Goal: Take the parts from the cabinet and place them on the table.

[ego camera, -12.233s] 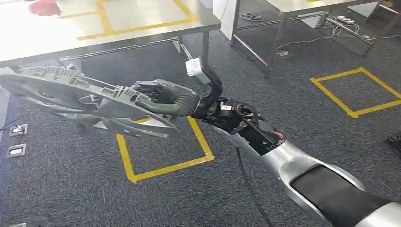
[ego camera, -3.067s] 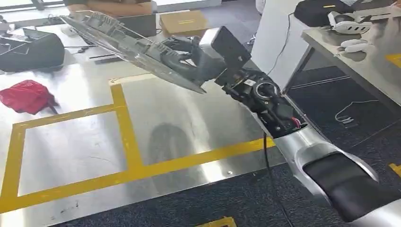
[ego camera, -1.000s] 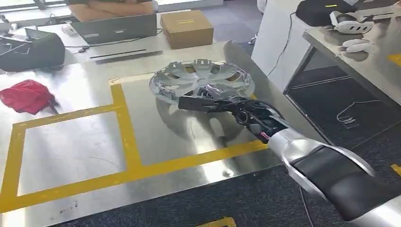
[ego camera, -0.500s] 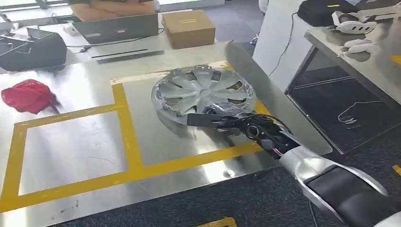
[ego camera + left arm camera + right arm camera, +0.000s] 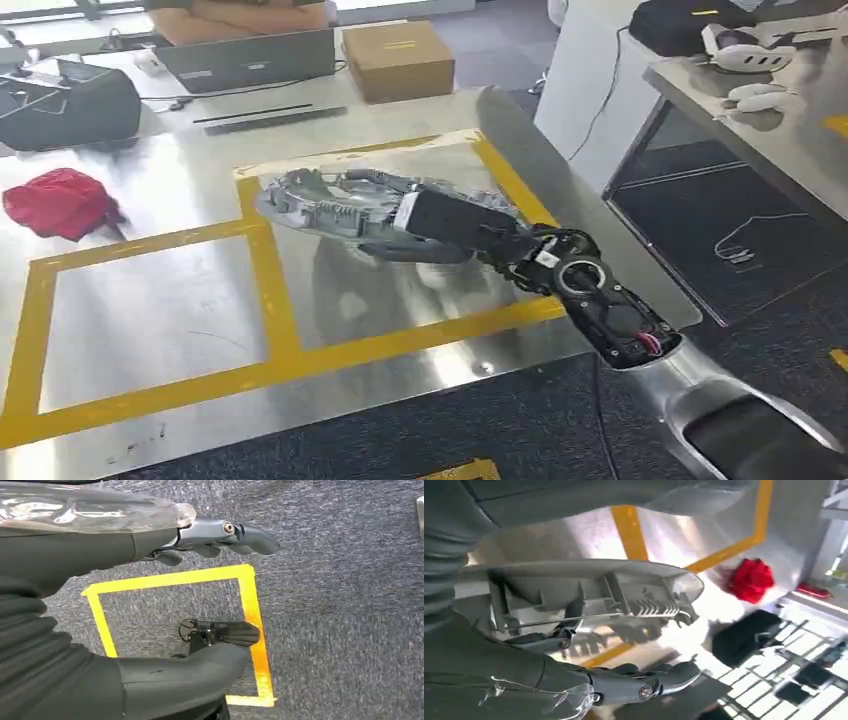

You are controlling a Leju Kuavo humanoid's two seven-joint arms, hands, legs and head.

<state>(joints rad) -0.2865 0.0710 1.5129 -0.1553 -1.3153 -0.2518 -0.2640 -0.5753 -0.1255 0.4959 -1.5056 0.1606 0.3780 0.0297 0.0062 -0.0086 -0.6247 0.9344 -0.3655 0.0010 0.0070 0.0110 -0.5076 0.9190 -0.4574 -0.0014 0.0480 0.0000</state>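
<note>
A silver hubcap [image 5: 335,200] hangs just above the steel table [image 5: 150,310], over the right yellow-taped square, its ribbed back facing up. My right hand [image 5: 425,235] grips its near rim. The right wrist view shows that ribbed inner side of the hubcap [image 5: 589,592] held between thumb and fingers of the right hand [image 5: 524,670]. My left hand [image 5: 75,560] hangs over the carpet with its fingers apart and nothing in it.
A red cloth [image 5: 60,203] lies at the table's left. A black bag [image 5: 65,105], a laptop [image 5: 250,58] and a cardboard box [image 5: 398,60] stand at the back. A second table [image 5: 760,120] with a headset [image 5: 745,45] stands right.
The hubcap showed its spoked face half a second ago; now its ribbed back is up and it sits further left. My right wrist has turned over with it.
</note>
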